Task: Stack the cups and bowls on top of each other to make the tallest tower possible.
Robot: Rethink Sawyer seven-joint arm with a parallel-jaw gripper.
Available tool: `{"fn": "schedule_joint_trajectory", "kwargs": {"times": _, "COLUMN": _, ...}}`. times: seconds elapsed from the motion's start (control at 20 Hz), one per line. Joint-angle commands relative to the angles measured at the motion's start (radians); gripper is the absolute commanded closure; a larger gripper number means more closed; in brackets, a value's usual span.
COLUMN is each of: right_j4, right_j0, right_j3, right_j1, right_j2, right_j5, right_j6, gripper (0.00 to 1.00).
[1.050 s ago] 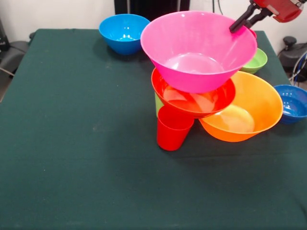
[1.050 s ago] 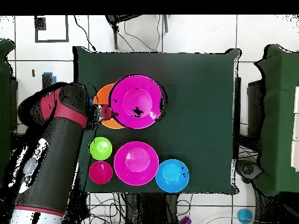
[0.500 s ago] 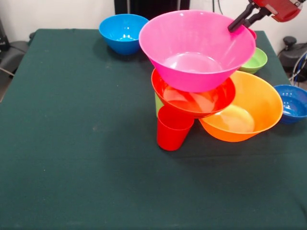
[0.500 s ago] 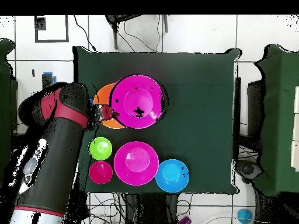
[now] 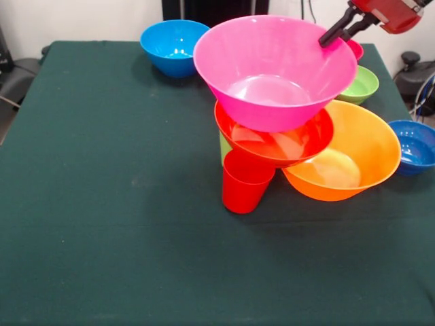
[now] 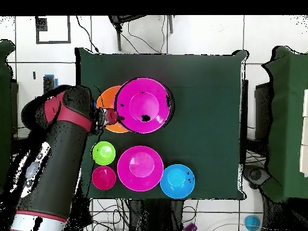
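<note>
At the middle of the table the tower point(image 5: 279, 136) rises in tiers — a big pink bowl point(image 5: 275, 71) held in the air above it, a red-orange bowl point(image 5: 272, 142) under it, and beneath that the red cup point(image 5: 245, 183), with a lime green cup point(image 5: 224, 148) just showing behind it. The big orange bowl point(image 5: 353, 156) stands upright on the table beside the pile, its rim tucked under the red-orange bowl, so it looks more like a prop than a base. The pink bowl hangs tipped above the red-orange bowl, gripped at the rim: it seems to be carried towards a level seat, and a careless release could tip the stack.

The gripper point(image 5: 331, 35) reaches down from the upper corner of the front view and its dark fingers meet the pink bowl's far rim; they appear pinched onto that rim, nearly together, with only the thin wall between them. From overhead the arm point(image 6: 60, 156) covers the gripper's side of the pile.

Spare pieces stand apart: a light blue bowl point(image 5: 175, 44), a green bowl point(image 5: 361, 86), a dark blue bowl point(image 5: 414, 146), a small magenta-red bowl point(image 6: 104, 177) and a second big pink bowl point(image 6: 139, 168)
</note>
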Motion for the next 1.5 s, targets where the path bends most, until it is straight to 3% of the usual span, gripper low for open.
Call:
{"fn": "schedule_joint_trajectory", "kwargs": {"times": 0.05, "right_j4": -0.011, "right_j0": 0.001, "right_j3": -0.008, "right_j1": 0.031, "right_j2": 0.052, "right_j5": 0.039, "right_j6": 0.163, "gripper": 1.0}}
{"fn": "schedule_joint_trajectory", "kwargs": {"times": 1.5, "right_j4": -0.02, "right_j0": 0.001, "right_j3": -0.025, "right_j1": 0.058, "right_j2": 0.039, "right_j5": -0.059, "right_j6": 0.18, "gripper": 1.0}}
